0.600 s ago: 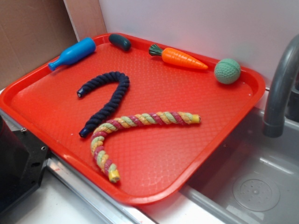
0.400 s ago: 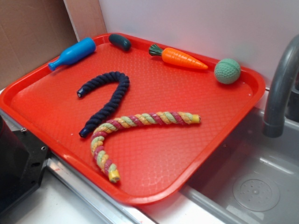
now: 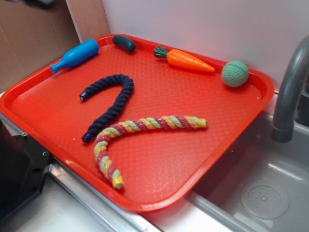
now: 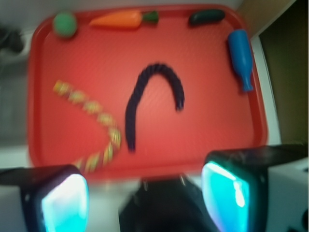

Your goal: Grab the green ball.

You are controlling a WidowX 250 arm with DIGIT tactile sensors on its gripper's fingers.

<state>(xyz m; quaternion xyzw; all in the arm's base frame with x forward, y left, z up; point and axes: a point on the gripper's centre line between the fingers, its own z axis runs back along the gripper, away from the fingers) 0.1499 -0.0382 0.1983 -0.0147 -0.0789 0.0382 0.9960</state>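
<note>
Green ball: one, in the far right corner of the red tray. Gripper spread wide, empty, nearest; then two ropes, one carrot, one blue bottle, one pickle.

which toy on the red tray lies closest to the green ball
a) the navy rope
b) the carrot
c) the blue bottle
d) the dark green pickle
b: the carrot points its tip at the green ball in the tray's far corner, with only a small gap between them, while the other toys lie farther off.
</note>
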